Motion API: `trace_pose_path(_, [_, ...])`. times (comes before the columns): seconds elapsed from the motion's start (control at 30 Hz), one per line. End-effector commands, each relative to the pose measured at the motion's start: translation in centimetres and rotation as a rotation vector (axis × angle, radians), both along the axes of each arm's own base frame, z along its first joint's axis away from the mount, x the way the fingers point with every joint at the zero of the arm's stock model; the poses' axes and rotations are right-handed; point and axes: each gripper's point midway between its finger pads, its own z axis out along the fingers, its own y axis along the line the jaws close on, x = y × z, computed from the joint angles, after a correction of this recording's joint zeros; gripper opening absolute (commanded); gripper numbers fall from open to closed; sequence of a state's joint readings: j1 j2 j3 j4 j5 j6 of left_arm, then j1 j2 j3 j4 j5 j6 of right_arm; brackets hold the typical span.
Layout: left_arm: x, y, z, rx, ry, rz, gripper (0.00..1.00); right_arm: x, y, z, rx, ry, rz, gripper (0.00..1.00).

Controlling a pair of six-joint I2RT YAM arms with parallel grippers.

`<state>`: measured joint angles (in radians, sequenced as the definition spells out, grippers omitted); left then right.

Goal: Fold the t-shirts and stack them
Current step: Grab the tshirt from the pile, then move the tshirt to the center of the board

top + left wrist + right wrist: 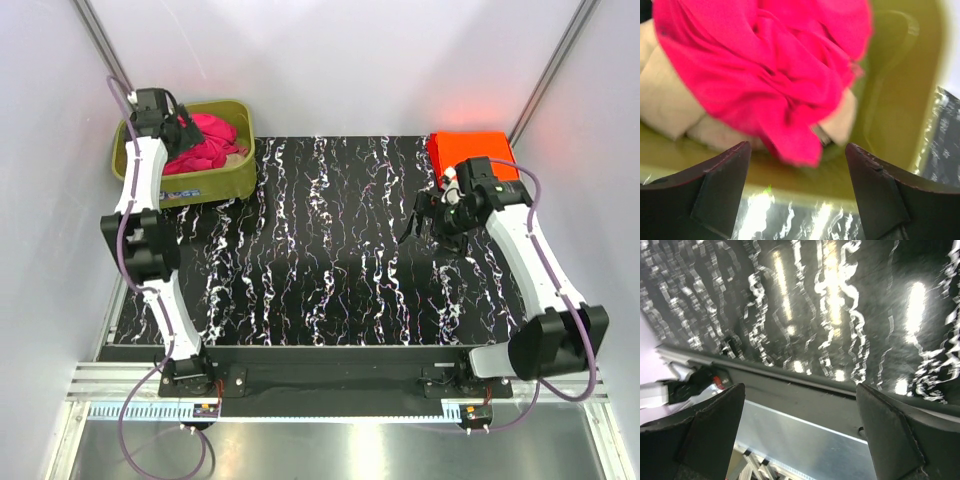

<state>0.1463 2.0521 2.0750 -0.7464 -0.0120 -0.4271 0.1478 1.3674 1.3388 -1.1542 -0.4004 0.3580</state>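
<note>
A crumpled hot pink t-shirt (205, 140) lies in the olive-green tub (235, 178) at the back left, on top of beige cloth (670, 105). In the left wrist view the pink t-shirt (765, 65) fills the upper frame. My left gripper (185, 128) hangs open just over the tub's near side, and its jaws (796, 150) hold nothing. The orange-red t-shirt (468, 150) lies folded flat at the back right of the table. Just in front of it, my right gripper (422, 215) stands open above the mat, with nothing in it (800, 390).
A black mat with white marbling (330, 250) covers the table. White walls close in the left, right and back. The tub's inner wall (895, 100) rises right of the pink cloth. The metal front rail (805, 435) shows below the mat's edge.
</note>
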Motion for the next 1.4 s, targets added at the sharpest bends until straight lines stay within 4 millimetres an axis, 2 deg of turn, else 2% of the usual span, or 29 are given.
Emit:
trace_pose_path(0.0, [2.8, 0.2, 0.4, -0.036, -0.053, -0.032, 0.80, 2.3, -0.9, 0.6, -0.074, -0.068, 0.011, 1.00])
trace_pose_path(0.07, [3.8, -0.1, -1.0, -0.064, -0.048, -0.042, 0.78, 2.7, -0.9, 0.4, -0.080, -0.062, 0.010, 1.00])
trace_pose_path(0.1, [4.4, -0.3, -2.6, -0.080, -0.030, -0.044, 0.76, 3.0, -0.9, -0.1, -0.085, -0.050, 0.011, 1.00])
trace_pose_path(0.23, [5.7, -1.1, -4.0, -0.154, -0.048, -0.046, 0.57, 3.8, -0.9, -1.2, -0.089, -0.017, -0.004, 1.00])
trace_pose_path(0.33, [6.2, -0.9, -3.3, -0.153, -0.076, -0.029, 0.33, 4.4, -0.7, -1.8, -0.080, 0.006, -0.012, 1.00])
trace_pose_path(0.37, [6.3, -0.9, -2.2, -0.150, -0.104, -0.030, 0.09, 4.6, -0.5, -1.8, -0.074, 0.011, -0.020, 1.00])
trace_pose_path(0.4, [6.4, -1.0, -1.2, -0.156, -0.125, -0.030, 0.00, 5.0, -0.4, -1.9, -0.070, 0.012, -0.022, 1.00])
trace_pose_path(0.43, [6.5, -1.1, -0.1, -0.163, -0.153, -0.033, 0.00, 5.1, -0.4, -1.9, -0.068, 0.015, -0.023, 1.00])
trace_pose_path(0.57, [6.4, -1.7, 6.4, -0.188, -0.293, -0.015, 0.00, 5.8, 0.2, -1.5, -0.043, 0.017, -0.028, 1.00])
trace_pose_path(0.6, [6.0, -2.1, 9.5, -0.209, -0.356, -0.012, 0.00, 5.8, 0.4, -1.3, -0.029, 0.017, -0.026, 1.00])
trace_pose_path(0.67, [5.7, -3.5, 13.6, -0.240, -0.452, -0.057, 0.00, 5.6, 0.4, -1.1, -0.022, 0.020, -0.037, 1.00])
trace_pose_path(0.7, [4.9, -4.2, 17.4, -0.247, -0.531, -0.085, 0.00, 5.3, 0.5, -1.3, -0.014, 0.028, -0.034, 1.00])
trace_pose_path(0.73, [4.3, -5.4, 19.5, -0.291, -0.577, -0.127, 0.00, 5.0, 0.6, -1.1, -0.009, 0.024, -0.031, 1.00])
trace_pose_path(0.77, [3.2, -6.6, 23.8, -0.311, -0.686, -0.181, 0.00, 4.9, 0.6, -1.0, -0.006, 0.019, -0.024, 1.00])
trace_pose_path(0.8, [2.3, -7.6, 26.4, -0.346, -0.747, -0.227, 0.00, 4.5, 0.6, -0.9, -0.001, 0.013, -0.015, 1.00])
trace_pose_path(0.83, [0.9, -9.0, 28.9, -0.434, -0.791, -0.272, 0.00, 4.4, 0.6, -0.8, -0.004, 0.007, -0.013, 1.00])
trace_pose_path(0.87, [-1.3, -9.9, 32.9, -0.456, -0.884, -0.310, 0.00, 4.3, 0.5, -0.6, -0.006, -0.002, -0.013, 1.00])
trace_pose_path(0.93, [-4.7, -11.5, 37.8, -0.513, -0.987, -0.365, 0.00, 4.2, 0.6, 0.5, 0.004, -0.041, -0.007, 1.00])
trace_pose_path(0.97, [-7.7, -13.1, 40.8, -0.516, -1.052, -0.414, 0.00, 4.1, 0.7, 0.8, 0.011, -0.050, -0.004, 1.00])
trace_pose_path(1.03, [-10.9, -15.1, 43.0, -0.538, -1.085, -0.465, 0.00, 3.8, 0.8, 1.6, 0.030, -0.076, 0.001, 1.00])
trace_pose_path(1.07, [-14.3, -16.8, 44.7, -0.553, -1.111, -0.514, 0.00, 3.8, 0.9, 1.9, 0.034, -0.088, 0.005, 1.00])
trace_pose_path(1.1, [-14.5, -18.1, 43.3, -0.571, -1.064, -0.533, 0.00, 3.4, 1.0, 2.3, 0.047, -0.102, 0.012, 1.00])
trace_pose_path(1.13, [-16.1, -20.1, 42.9, -0.594, -1.036, -0.583, 0.00, 3.3, 1.1, 2.3, 0.050, -0.107, 0.019, 1.00])
trace_pose_path(1.17, [-19.2, -20.8, 43.3, -0.598, -1.031, -0.601, 0.00, 3.0, 1.0, 2.3, 0.050, -0.108, 0.021, 1.00])
trace_pose_path(1.2, [-18.8, -21.5, 40.5, -0.594, -0.958, -0.584, 0.00, 2.7, 0.9, 2.2, 0.047, -0.113, 0.023, 1.00])
trace_pose_path(1.23, [-20.3, -23.5, 39.2, -0.614, -0.916, -0.619, 0.00, 2.4, 0.9, 2.1, 0.047, -0.111, 0.024, 1.00])
trace_pose_path(1.3, [-23.1, -24.9, 35.4, -0.620, -0.837, -0.631, 0.00, 1.7, 1.0, 1.8, 0.059, -0.109, 0.024, 1.00])
trace_pose_path(1.33, [-24.4, -26.6, 33.8, -0.640, -0.791, -0.651, 0.00, 1.4, 1.1, 1.8, 0.071, -0.105, 0.017, 1.00])
trace_pose_path(1.37, [-25.6, -27.2, 30.6, -0.650, -0.725, -0.652, 0.00, 1.0, 1.3, 1.3, 0.086, -0.091, 0.019, 1.00])
